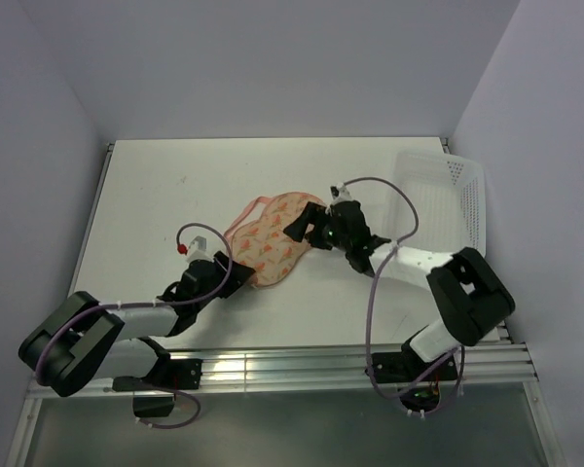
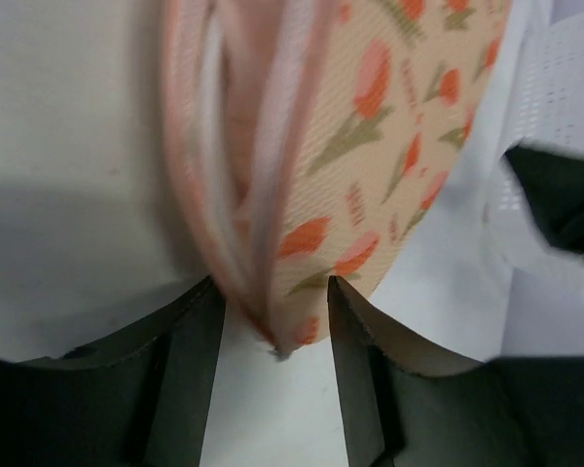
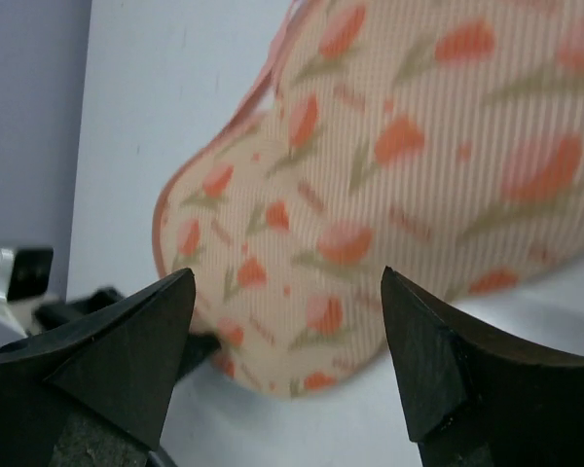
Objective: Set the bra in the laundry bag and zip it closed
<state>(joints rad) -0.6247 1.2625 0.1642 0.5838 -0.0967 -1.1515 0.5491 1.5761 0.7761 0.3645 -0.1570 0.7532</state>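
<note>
The left hand [image 2: 275,297] sits low on the tabletop [image 1: 156,195] with its 2 fingers spread. The near tip of the laundry bag [image 1: 273,238] lies between them, and it does not look pinched. From that tip the bag's 2 pink zipper edges [image 2: 277,146] run away from the hand and stand apart, so this end is unzipped. I cannot find the zipper pull.

The right hand [image 3: 287,282] hovers at the bag's other end, fingers wide apart and holding nothing, with the patterned cover lying beyond them.

The bag rests on its side in the middle of the tabletop, between the 2 hands. I cannot pick out the bra anywhere on the tabletop. A pale pink fold shows inside the slit, which may be the bra or only the lining.

To my eye the bag is light, soft cloth with a little padding. It keeps its rounded shape but would slide or buckle if tugged from 1 side alone. The firm places to grip are the stitched trim at the tip and the pink loop [image 1: 241,216] on the far edge. One hand should pin the tip while the other draws the pull.

A white perforated basket [image 1: 457,199] stands well apart on the right, and nothing shows inside it from above.
</note>
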